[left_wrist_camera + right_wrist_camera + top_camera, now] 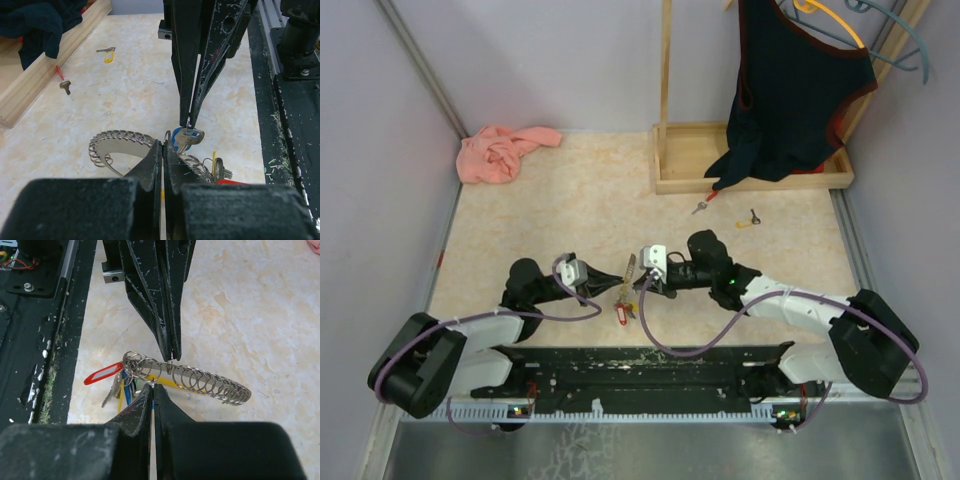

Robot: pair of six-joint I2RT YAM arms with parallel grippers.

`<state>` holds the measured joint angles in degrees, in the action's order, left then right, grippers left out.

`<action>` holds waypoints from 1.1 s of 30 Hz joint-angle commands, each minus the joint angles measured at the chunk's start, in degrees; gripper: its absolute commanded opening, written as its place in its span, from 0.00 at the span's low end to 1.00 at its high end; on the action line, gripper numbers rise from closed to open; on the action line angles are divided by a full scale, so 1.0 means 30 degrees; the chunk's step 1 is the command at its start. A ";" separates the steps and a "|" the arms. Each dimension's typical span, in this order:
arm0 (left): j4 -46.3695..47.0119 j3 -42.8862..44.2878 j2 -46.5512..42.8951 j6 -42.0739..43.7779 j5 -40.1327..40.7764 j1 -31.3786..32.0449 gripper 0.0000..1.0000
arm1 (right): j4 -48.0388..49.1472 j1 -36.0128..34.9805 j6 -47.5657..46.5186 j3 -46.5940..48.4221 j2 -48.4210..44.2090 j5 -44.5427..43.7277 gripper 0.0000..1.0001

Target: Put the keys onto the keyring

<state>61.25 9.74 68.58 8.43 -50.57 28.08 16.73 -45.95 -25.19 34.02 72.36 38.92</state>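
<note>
Grippers met over the keyring at the table's near edge
The left gripper was clamped on the keyring's metal band; the right gripper, fully closed, pinched a blue-capped key beside it. A red-capped key and a yellow-capped key lay well apart

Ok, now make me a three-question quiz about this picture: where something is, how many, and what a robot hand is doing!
1. Where is the pink cloth? A) far left corner B) on the hanger C) on the robot's base
2. How many keys lie loose near the wooden tray? A) none B) two C) five
3. What does the right gripper pinch? A) the blue-capped key B) the cloth C) nothing
Answers: 1 A, crumpled by the left wall. 2 B, a red-capped key and a yellow-capped key. 3 A, its fingers are shut on it beside the keyring.
</note>
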 commanded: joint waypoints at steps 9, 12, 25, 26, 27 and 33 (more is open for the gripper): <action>0.0911 0.0045 -0.0274 0.0064 -0.0411 -0.0068 0.01 | 0.2008 0.0140 0.3730 -0.0380 -0.0599 -0.1097 0.00; 0.0915 0.0067 -0.0273 0.0077 -0.0561 -0.0071 0.01 | 0.2475 0.0172 0.3877 -0.0303 -0.0179 -0.1148 0.00; 0.0925 0.0118 -0.0249 0.0090 -0.0586 -0.0061 0.01 | 0.3079 0.0171 0.4067 -0.0237 0.0318 -0.1178 0.00; 0.0912 0.0123 -0.0217 0.0092 -0.0607 -0.0063 0.01 | 0.3067 0.0171 0.4036 -0.0244 0.0289 -0.1229 0.00; 0.0910 0.0123 -0.0220 0.0062 -0.0628 -0.0067 0.01 | 0.3088 0.0168 0.4006 -0.0259 0.0293 -0.1287 0.00; 0.0917 0.0149 -0.0188 0.0054 -0.0638 -0.0071 0.01 | 0.3183 0.0172 0.4031 -0.0231 0.0342 -0.1348 0.00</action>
<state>61.30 9.74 68.42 8.43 -51.24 28.08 23.16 -45.60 -13.65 32.32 73.41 34.68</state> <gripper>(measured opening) 0.015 0.007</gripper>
